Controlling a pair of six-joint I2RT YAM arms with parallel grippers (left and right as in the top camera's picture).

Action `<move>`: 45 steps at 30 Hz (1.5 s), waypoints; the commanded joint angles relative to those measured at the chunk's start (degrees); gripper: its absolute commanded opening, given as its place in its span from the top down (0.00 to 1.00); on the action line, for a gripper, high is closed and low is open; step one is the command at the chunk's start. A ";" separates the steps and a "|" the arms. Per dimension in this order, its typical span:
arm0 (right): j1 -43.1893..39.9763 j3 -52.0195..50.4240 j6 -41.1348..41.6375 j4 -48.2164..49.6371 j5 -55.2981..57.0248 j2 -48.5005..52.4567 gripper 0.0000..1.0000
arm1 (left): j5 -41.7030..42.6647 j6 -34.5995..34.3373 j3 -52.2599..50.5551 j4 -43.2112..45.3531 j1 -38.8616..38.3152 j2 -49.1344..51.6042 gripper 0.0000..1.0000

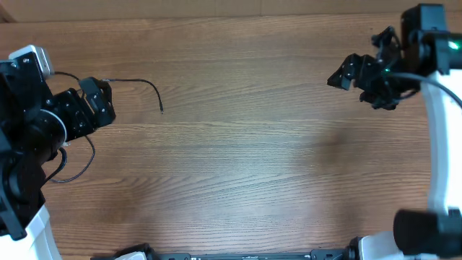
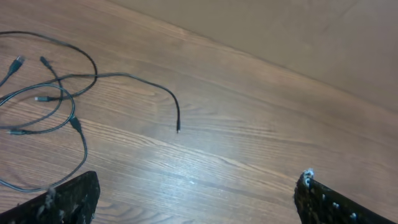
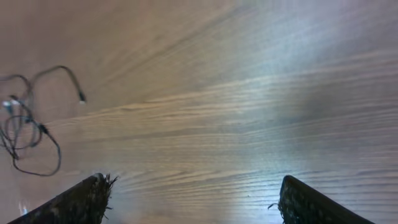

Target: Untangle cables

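The cables [image 2: 56, 93] are thin black cords lying in a loose tangle on the wooden table, with small plugs at their ends. In the overhead view one strand [image 1: 148, 84] arcs out to the right of my left gripper [image 1: 106, 101], and a loop [image 1: 85, 165] shows below the arm; the rest is hidden under it. My left gripper [image 2: 196, 200] is open and empty, hovering to the right of the tangle. My right gripper [image 1: 352, 83] hangs far off at the table's upper right, open with nothing in it [image 3: 196, 200]. It sees the cables [image 3: 22, 124] at the far left.
The table [image 1: 245, 159] is bare wood between the two arms. Its back edge [image 2: 261, 56] runs behind the cables. The arm bases stand at the left and right sides, with a dark rail along the front edge [image 1: 238, 256].
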 commanded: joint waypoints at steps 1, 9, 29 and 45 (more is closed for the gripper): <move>-0.09 4.83 -0.74 -0.94 2.14 -9.97 0.14 | 1.57 1.68 0.44 0.02 -0.42 0.42 0.00; -0.09 5.46 -0.68 -1.73 5.42 -26.18 0.00 | 1.25 0.87 0.44 -0.02 -0.42 3.50 0.00; -1.55 4.44 -0.79 -1.79 5.68 -35.41 0.00 | 1.22 0.87 0.44 0.02 -0.42 13.31 0.01; -1.49 -48.74 1.70 55.17 7.98 -70.18 0.00 | 1.22 0.87 0.44 0.07 -0.42 20.24 0.00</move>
